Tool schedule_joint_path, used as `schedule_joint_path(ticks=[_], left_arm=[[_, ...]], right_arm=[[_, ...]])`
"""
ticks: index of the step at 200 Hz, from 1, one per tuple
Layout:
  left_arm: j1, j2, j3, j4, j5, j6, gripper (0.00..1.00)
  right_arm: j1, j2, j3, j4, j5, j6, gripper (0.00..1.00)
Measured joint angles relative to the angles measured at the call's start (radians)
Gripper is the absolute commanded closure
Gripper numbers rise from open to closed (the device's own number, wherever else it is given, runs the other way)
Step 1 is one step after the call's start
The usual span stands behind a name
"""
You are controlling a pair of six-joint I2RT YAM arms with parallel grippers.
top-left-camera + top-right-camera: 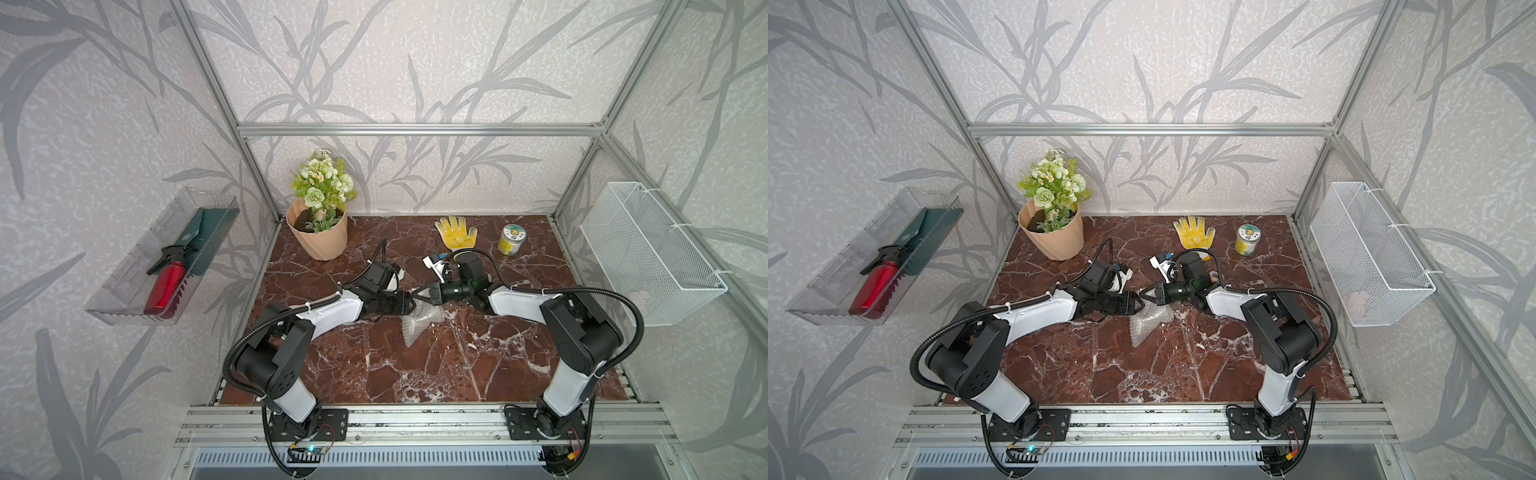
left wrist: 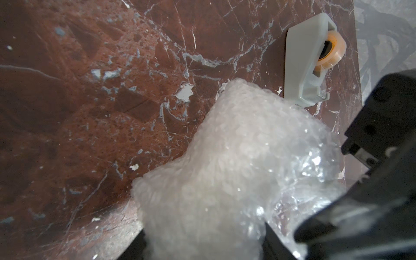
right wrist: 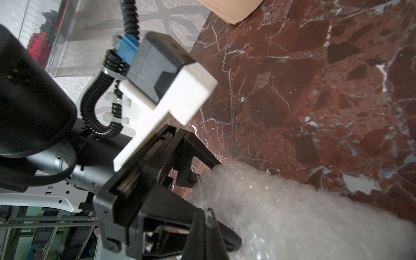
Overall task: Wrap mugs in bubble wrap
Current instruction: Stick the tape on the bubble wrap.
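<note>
The bubble wrap (image 1: pixel 420 323) lies bunched at the middle of the bench (image 1: pixel 436 374), with a tail trailing toward 7 o'clock; what it covers is hidden. At its 11 o'clock end the left claw (image 1: pixel 409 302) straddles the bundle, half spread and clamped on it. The right claw (image 1: pixel 419 292), pinched closed, meets it tip to tip; whether it nips any film cannot be told. Toward 6 o'clock, bare bench runs to the front edge. A flowerpot (image 1: pixel 318 237) stands at 10 o'clock. A glove (image 1: pixel 456 232) and a jar (image 1: pixel 510 240) sit near the back edge at 1 o'clock.
</note>
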Motion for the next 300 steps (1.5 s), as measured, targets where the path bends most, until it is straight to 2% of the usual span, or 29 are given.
schedule_joint_path(ticks=[95, 174, 205, 253, 300], left_arm=[[0.0, 0.0, 0.0, 0.004, 0.0, 0.0, 0.43], [0.0, 0.0, 0.0, 0.009, 0.003, -0.001, 0.43], [0.0, 0.0, 0.0, 0.012, 0.003, -0.001, 0.43], [0.0, 0.0, -0.001, 0.011, 0.003, -0.001, 0.43], [0.0, 0.0, -0.001, 0.022, 0.003, -0.002, 0.43]], right_arm=[[-0.01, 0.003, 0.0, 0.004, 0.067, -0.053, 1.0], [-0.005, -0.004, 0.003, -0.043, 0.126, -0.159, 0.91], [0.026, -0.028, 0.028, -0.129, 0.205, -0.245, 0.88], [0.098, -0.058, 0.067, -0.25, 0.403, -0.386, 0.87], [0.133, -0.083, 0.067, -0.28, 0.537, -0.446, 0.88]])
